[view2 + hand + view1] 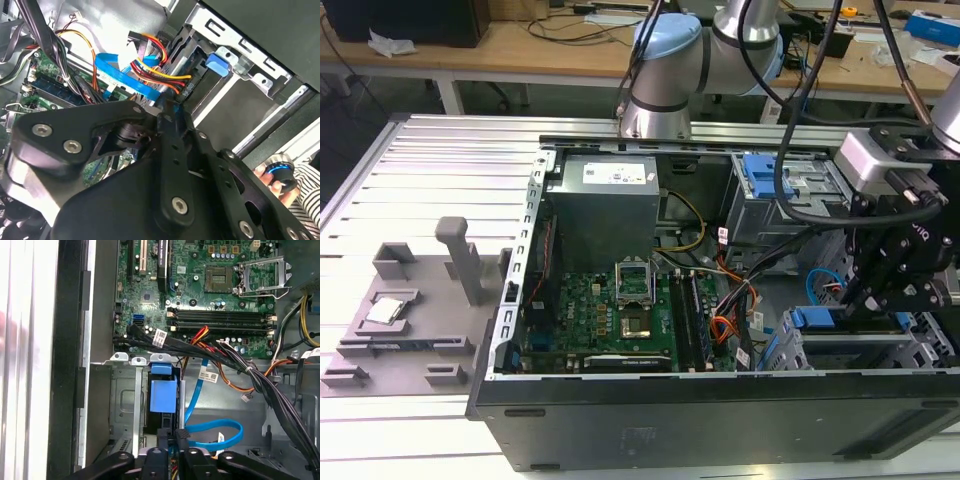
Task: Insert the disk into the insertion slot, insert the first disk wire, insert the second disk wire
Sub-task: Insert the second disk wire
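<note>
Light-blue and flat, the second disk wire curves in a loop on the case floor just beside the insertion slot, its long run lying across the bay's mouth, one strand rising toward the motherboard. The disk sits in the slot, its blue carrier end facing outward. Red, orange and black strands of the first disk wire reach a plug by the cage. The gripper hangs over the looped cable's plug end; the jaws are nearly together.
</note>
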`<state>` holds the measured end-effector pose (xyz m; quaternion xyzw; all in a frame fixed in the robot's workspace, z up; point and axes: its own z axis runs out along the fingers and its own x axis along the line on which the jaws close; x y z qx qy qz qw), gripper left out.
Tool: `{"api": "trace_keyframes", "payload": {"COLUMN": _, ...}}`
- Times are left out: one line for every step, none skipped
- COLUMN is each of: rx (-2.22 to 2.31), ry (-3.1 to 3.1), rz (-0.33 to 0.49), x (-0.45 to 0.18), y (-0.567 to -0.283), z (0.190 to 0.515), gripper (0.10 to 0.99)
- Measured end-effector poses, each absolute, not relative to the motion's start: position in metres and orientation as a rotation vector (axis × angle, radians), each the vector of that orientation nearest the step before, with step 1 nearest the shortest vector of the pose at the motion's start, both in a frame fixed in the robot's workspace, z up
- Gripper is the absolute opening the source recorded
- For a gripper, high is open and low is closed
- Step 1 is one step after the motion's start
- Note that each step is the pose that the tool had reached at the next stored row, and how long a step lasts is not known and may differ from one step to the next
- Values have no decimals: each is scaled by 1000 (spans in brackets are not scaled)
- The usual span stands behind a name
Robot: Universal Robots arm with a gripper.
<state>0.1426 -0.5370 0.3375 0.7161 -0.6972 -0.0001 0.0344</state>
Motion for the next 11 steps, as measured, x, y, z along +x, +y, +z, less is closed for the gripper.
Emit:
{"api": "trace_keyframes", "payload": {"rx": 2201, "ry": -2143, "rz": 0, "x": 143, "y": -537, "z": 338, "gripper": 235}}
{"api": "trace_keyframes", "payload": {"rx": 2201, "ry": -2143, "rz": 1, "x": 142, "y": -537, "z": 339, "gripper": 235}}
{"api": "trace_keyframes", "payload": {"rx": 2201, "ry": -2143, "rz": 1, "x": 142, "y": -537, "z": 342, "gripper": 235}}
{"api": "trace_keyframes", "payload": {"rx": 2201, "ry": -2143, "rz": 1, "x": 142, "y": -537, "z": 349, "gripper": 235}}
{"api": "trace_keyframes", "payload": {"rx": 2201, "ry": -2144, "rz": 1, "x": 142, "y": -537, "z": 359, "gripper": 235}}
{"api": "trace_keyframes", "payload": {"rx": 2201, "ry": -2144, "rz": 2, "x": 142, "y": -536, "z": 366, "gripper": 220}}
{"api": "trace_keyframes", "payload": {"rx": 2201, "ry": -2144, "rz": 1, "x": 142, "y": -535, "z": 373, "gripper": 153}}
{"api": "trace_keyframes", "payload": {"rx": 2201, "ry": -2144, "rz": 2, "x": 142, "y": -535, "z": 378, "gripper": 106}}
{"api": "trace_keyframes", "payload": {"rx": 2201, "ry": -2144, "rz": 2, "x": 142, "y": -534, "z": 386, "gripper": 106}}
{"api": "trace_keyframes", "payload": {"rx": 2201, "ry": -2144, "rz": 2, "x": 142, "y": -534, "z": 388, "gripper": 106}}
{"api": "trace_keyframes", "payload": {"rx": 2201, "ry": -2144, "rz": 2, "x": 142, "y": -534, "z": 389, "gripper": 106}}
